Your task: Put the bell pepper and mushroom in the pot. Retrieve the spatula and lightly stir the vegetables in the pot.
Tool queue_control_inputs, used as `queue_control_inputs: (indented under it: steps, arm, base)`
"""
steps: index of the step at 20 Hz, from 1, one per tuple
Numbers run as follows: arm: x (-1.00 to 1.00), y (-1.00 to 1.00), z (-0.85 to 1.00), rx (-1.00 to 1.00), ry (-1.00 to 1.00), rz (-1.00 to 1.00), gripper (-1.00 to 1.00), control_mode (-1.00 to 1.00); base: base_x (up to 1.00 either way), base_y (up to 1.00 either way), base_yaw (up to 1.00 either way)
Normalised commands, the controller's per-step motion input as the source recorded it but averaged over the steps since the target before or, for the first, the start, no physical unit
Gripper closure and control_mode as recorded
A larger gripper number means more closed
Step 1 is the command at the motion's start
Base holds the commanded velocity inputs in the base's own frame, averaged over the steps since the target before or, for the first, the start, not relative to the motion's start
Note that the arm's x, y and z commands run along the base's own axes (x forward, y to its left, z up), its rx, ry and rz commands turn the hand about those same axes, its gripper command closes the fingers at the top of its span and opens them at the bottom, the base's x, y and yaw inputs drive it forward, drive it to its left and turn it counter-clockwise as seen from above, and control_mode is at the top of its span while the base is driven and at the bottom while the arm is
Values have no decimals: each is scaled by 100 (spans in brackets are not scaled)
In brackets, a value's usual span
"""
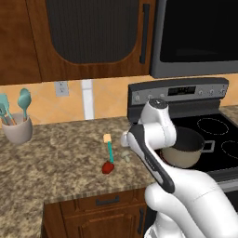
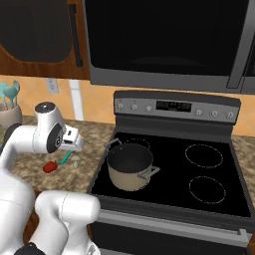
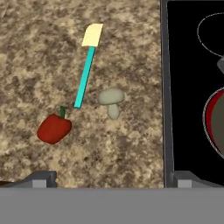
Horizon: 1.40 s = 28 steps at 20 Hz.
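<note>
In the left base view, the arm's white links cover the left wall of the pot (image 1: 186, 151), and its left loop handle is concealed. The mushroom (image 1: 126, 156) shows as a pale sliver at 9 o'clock of the arm link; cap and stem cannot be separated.

In the right base view, the wrist housing overlaps the spatula (image 2: 66, 158): a short teal section of handle is exposed, the blade is concealed. The mushroom (image 2: 75, 161) is small but visible.

In the hand view, the pot (image 3: 215, 124) is cut off by the 3 o'clock edge; a curved portion of rim remains. The stove burner ring (image 3: 208, 30) is also cropped at 2 o'clock.
</note>
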Motion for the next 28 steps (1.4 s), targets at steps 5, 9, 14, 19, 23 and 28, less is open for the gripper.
queue_control_inputs:
  steps: [5,9,14,19,23,28]
  arm:
    - [26,13,-29,-3,12,0,-100,-100]
    - [34,1,-40,-1,16,0,-100,-100]
    - [35,0,-33,0,11,0,-100,-100]
    - [31,0,-32,0,6,0,-100,-100]
    - [31,0,-41,0,2,0,-100,-100]
    - [29,2,-36,-1,1,0,-100,-100]
  base:
    - [0,0,0]
    - [0,0,0]
    - [0,0,0]
    - [0,0,0]
    - [0,0,0]
    - [0,0,0]
